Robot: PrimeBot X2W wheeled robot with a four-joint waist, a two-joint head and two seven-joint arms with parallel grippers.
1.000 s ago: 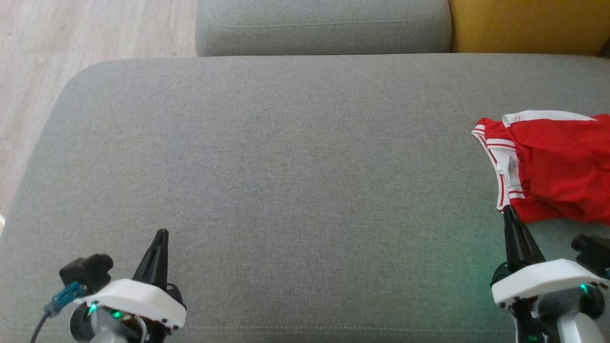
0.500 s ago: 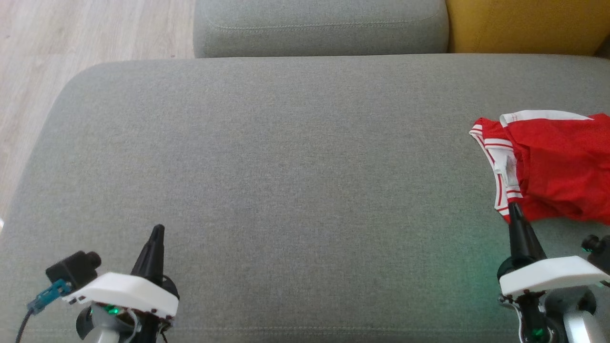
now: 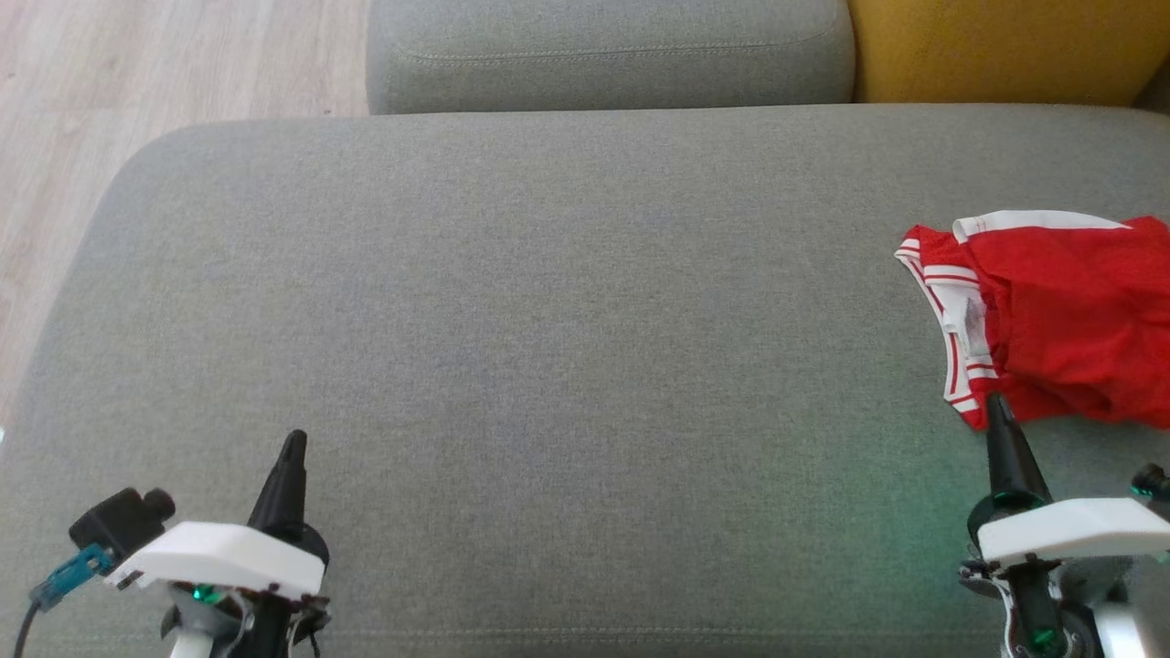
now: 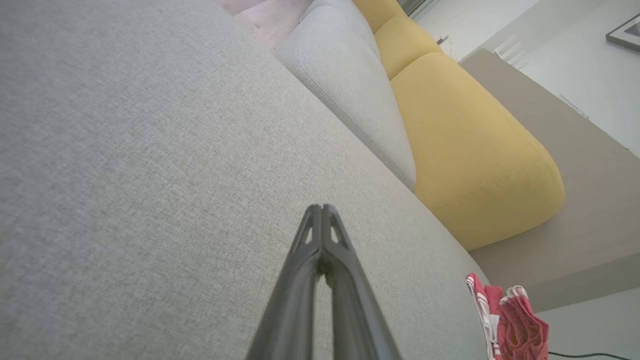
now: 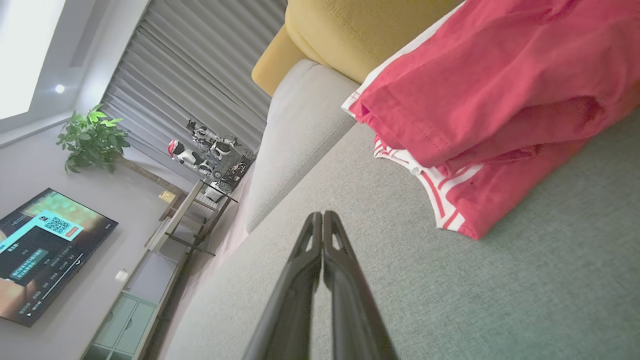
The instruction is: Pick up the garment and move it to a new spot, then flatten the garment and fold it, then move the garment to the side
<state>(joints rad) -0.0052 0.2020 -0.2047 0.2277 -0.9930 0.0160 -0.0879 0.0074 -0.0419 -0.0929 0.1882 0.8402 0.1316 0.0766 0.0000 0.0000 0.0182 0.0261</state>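
A: Quickly, where's the garment (image 3: 1069, 320)?

B: Far right of the sofa seat (image 3: 548, 320). Red with white-striped trim, bunched in loose layers, not flat. Its right end runs off the head view's edge.

A: Which arm is nearer?

B: Easily the right tool (image 3: 994, 404). Its tip sits just beside the garment's near-left corner, by the striped band. Touching or barely apart, can't tell. The garment lies ahead and to the right of that tip. Meanwhile the left tool (image 3: 292, 440) is well apart, at the seat's near left, with almost the whole seat between.

A: Long axis?

B: What shows runs left to right across the seat. The striped band edge faces left and runs front to back. Full length is cut off, so that's a judgement.

A: Tool states?

B: Both closed, fingers pressed together, nothing between them. Both wrist views agree.

A: Stage?

B: Ambiguous. A garment heaped at the side fits a pile waiting for pickup, or a roughly folded piece already set aside. The layers look rumpled for a neat fold, but I won't call it.

A: Counts?

B: One garment, two tools, one sofa seat. Head view also has one grey back cushion (image 3: 603, 55) and one yellow cushion (image 3: 1005, 46).
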